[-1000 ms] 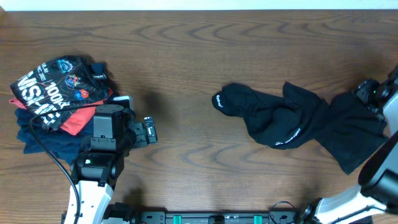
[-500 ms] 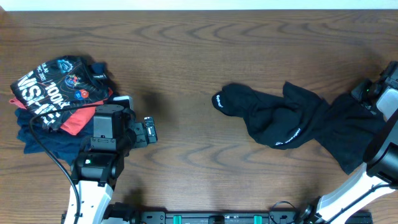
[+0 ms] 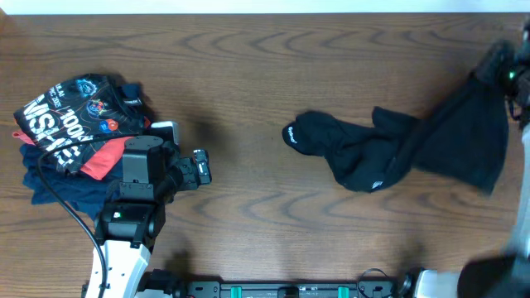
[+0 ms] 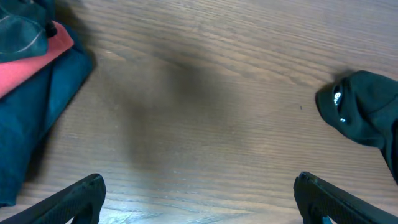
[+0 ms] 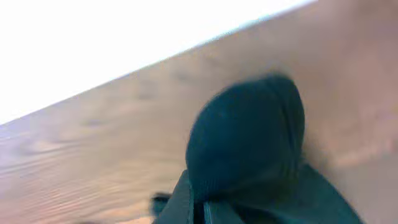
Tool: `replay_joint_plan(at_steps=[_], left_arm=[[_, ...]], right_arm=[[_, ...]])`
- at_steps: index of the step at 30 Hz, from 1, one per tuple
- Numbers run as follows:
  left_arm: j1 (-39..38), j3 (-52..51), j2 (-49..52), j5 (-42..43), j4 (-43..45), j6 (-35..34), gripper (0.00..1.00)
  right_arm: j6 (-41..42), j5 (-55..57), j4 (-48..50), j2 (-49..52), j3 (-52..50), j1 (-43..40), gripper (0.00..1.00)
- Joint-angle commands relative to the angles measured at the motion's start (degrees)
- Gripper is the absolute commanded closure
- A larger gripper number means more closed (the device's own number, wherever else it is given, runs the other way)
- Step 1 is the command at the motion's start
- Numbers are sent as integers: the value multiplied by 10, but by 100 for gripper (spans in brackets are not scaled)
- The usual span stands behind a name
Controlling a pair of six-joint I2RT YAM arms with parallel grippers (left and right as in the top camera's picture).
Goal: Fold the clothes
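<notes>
Right gripper [image 3: 495,68]: jaws together, pinched on a bunch of the black polo shirt [image 3: 389,157] at its right-hand end, near the far right edge of the table [image 3: 248,66]. Confirmed from the right wrist view: dark fabric bulging directly above the closed fingertips, wood beyond. Blurred in both views; exact part of the garment gripped (hem, sleeve or side) not determinable.

Left gripper [image 3: 199,168]: jaws wide apart, nothing between them, 2 fingers [image 4: 78,196] framing bare wood in the left wrist view. Parked beside the pile of other garments [image 3: 74,132], well apart from the held end, nearer to the shirt's free end.

Shirt position: centre-right of the table, crumpled and twisted in the middle. Rounded free end pointing left and resting on the wood. Right portion drawn out in a broad panel toward the clamped gripper and seemingly raised off the surface. No fold made, no flat layout yet.

Step in hand, as judged: opening-out stage, 1 end taken up so as to shake or drag the garment straight ahead of any folding. Very early in the task.

Next move, as judged: carry the gripped end so as to unroll the bunched middle, then lay flat. Likely need for a 2nd hold by the left gripper on the free end, to spread across the width. Risk noted: thin pinch on soft fabric, possible slip; possible persistence of the middle twist under a 1-point pull.
</notes>
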Motion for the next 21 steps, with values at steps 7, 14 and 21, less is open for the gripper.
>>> replay_joint_plan(at_steps=[7, 14, 21], left_arm=[[2, 11, 5, 67, 3, -8, 2], [2, 11, 27, 150, 10, -8, 2], [1, 11, 73, 225, 38, -8, 2]], right_arm=[[-5, 0, -9, -161, 19, 99, 99], [18, -16, 54, -216, 19, 143, 99], [61, -50, 146, -242, 20, 151, 99]])
